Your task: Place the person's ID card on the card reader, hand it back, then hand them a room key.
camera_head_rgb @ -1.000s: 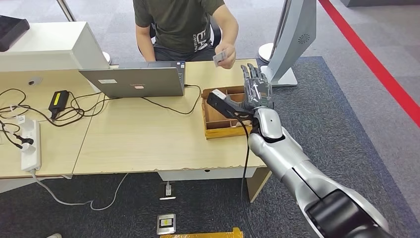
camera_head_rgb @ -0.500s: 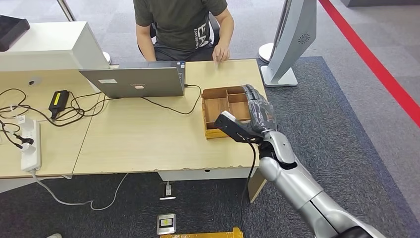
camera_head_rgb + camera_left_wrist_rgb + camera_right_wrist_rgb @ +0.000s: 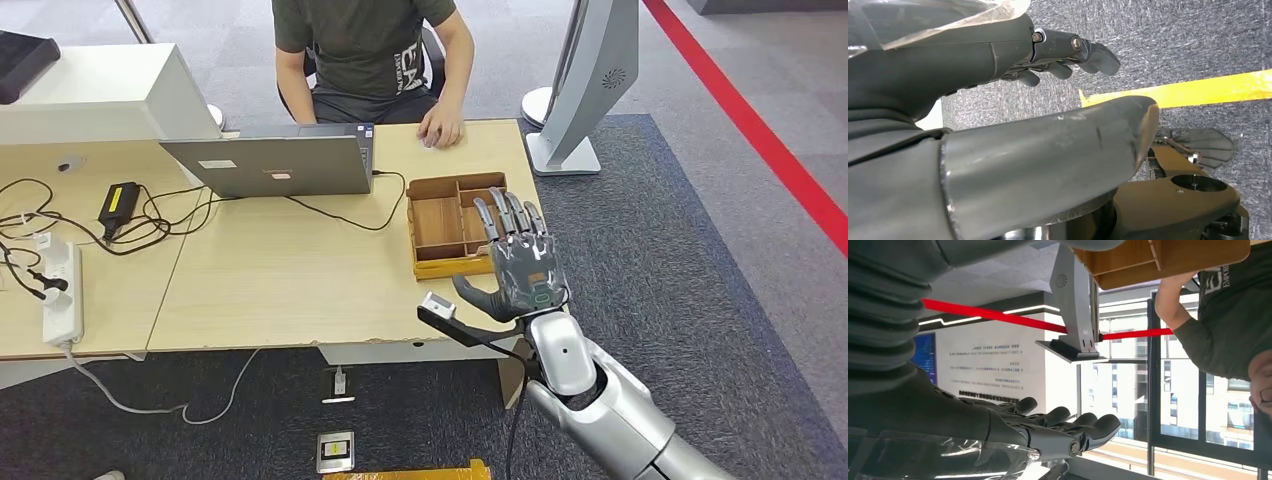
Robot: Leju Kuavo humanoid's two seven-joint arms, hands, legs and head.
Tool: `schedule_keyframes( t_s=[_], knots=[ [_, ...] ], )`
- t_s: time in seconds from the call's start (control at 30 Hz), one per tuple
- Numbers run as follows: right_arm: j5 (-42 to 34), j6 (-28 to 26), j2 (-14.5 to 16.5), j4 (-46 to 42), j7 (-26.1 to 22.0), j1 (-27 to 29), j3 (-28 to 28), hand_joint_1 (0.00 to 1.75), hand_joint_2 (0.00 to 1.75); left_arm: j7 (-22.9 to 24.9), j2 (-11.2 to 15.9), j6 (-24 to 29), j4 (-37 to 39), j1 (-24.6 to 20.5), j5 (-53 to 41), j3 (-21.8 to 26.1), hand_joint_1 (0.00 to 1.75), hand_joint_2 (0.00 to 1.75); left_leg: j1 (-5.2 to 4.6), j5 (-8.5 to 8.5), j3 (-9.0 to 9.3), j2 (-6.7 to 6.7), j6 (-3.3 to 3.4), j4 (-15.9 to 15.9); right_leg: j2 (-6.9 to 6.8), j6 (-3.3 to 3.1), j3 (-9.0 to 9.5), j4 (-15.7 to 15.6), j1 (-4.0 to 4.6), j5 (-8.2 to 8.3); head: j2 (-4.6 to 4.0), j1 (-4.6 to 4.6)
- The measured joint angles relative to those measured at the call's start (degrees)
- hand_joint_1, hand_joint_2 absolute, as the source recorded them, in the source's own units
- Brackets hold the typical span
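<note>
The right robot hand (image 3: 520, 265) is hovering at the near right corner of the bench (image 3: 300, 280), fingers spread and pointing away from the robot, grasping nothing. The left robot hand (image 3: 998, 55) is hanging by the floor with its fingers loosely extended and nothing in it.

The wooden tray (image 3: 455, 226) is lying just beyond the right robot hand's fingertips, its long axis running across the bench, and is divided into compartments. Those that show are looking bare, and the hand is covering the near right one (so any room key there cannot be made out).

The ID card cannot be picked out for certain: the person's hand (image 3: 441, 128) is resting palm down on the far edge of the bench, beyond the tray, possibly over it. No card reader can be identified either.

The right arm is far nearer to both tray and person. Judging from this, the next reach is going forward and slightly left, over the tray.
</note>
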Motion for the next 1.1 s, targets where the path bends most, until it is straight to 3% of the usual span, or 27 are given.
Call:
schedule_keyframes(
  t_s=[0.4,0.63,1.1],
  knots=[
    [-5.1,5.8,1.8,5.1,-1.2,-1.5,1.8,0.0,1.75,1.7,0.0,-0.8,0.0,-0.1,-1.0,0.0,0.0,0.0,0.0,0.0,-0.03,0.0,0.0,0.0,0.0,0.0,0.01,0.0,0.0,0.0,0.0,-0.01],
    [-12.5,5.7,4.9,13.6,-2.9,-7.2,1.9,0.0,1.75,0.7,0.1,-1.8,0.0,-0.2,-2.1,0.0,0.0,0.0,0.02,0.03,-0.01,-0.02,-0.04,0.0,0.0,-0.01,0.01,0.0,0.01,0.01,0.0,0.01],
    [-16.2,6.1,8.6,25.7,-3.2,-12.5,1.9,0.0,1.75,1.2,0.1,-2.0,0.0,-0.3,-2.3,-0.5,0.0,0.0,0.02,0.02,-0.01,-0.02,-0.04,0.0,-0.01,-0.05,0.0,0.0,0.02,-0.01,0.0,0.0]
  ],
)
